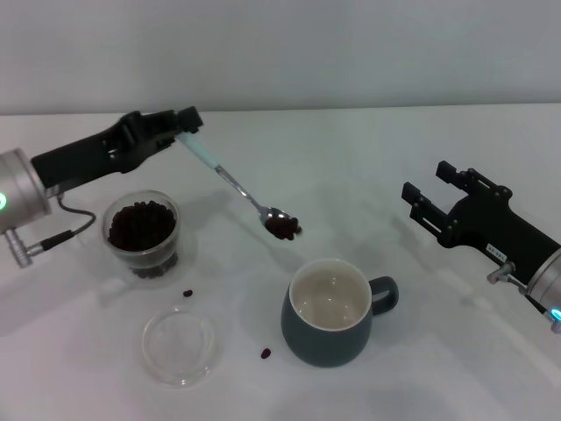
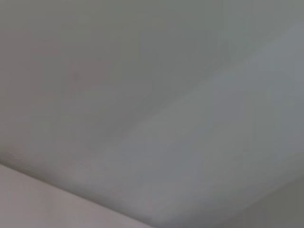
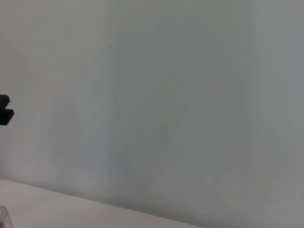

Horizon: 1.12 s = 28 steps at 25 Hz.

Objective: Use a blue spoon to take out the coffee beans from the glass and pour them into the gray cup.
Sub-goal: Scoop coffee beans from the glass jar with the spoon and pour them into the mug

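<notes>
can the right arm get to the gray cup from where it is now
Probably yes: the right end effector hovers open just right of the gray cup, whose handle faces it, with only bare table between them.

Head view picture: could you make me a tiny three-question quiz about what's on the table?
1. True or false: the rounded dark blue-gray ceramic mug already holds beans.
2. Which gripper holds the pale-blue-handled metal teaspoon? A) left B) right
3. Fill in: loose dark brown coffee beans lie on the white table near the flat clear glass ____.

Key: 1 false, its cream inside is bare. 2 A, the left gripper; the right gripper hovers open, empty. 3 dish.
</notes>
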Each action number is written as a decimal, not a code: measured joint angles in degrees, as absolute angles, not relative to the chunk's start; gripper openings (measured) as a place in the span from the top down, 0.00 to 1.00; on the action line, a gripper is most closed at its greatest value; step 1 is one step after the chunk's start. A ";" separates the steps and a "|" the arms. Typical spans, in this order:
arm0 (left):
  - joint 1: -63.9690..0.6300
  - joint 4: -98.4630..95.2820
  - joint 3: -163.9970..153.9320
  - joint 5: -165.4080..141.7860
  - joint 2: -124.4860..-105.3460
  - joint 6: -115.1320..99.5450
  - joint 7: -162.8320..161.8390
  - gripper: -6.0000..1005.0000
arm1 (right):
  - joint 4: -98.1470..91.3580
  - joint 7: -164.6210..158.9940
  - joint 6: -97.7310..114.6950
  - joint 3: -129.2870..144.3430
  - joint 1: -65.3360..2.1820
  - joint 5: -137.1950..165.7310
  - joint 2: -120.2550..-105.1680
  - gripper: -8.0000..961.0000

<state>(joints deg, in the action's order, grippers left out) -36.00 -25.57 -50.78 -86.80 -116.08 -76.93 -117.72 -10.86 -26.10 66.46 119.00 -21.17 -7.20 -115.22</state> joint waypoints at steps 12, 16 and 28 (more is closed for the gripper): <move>-40.12 -24.88 -53.25 -91.75 -117.83 -74.95 -118.88 0.86 | -10.99 -25.12 66.52 117.63 -21.45 -7.21 -115.22 0.31; -40.68 -25.03 -54.87 -92.40 -118.14 -74.35 -118.87 0.86 | -10.99 -25.05 66.52 117.27 -21.51 -7.27 -115.23 0.31; -42.02 -27.03 -60.01 -93.33 -118.42 -70.12 -113.18 0.86 | -10.96 -25.04 66.17 116.80 -21.56 -7.30 -115.22 0.31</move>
<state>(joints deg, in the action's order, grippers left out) -42.02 -27.03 -60.01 -93.33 -118.42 -70.12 -113.18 -10.96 -25.04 66.17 116.80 -21.56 -7.30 -115.22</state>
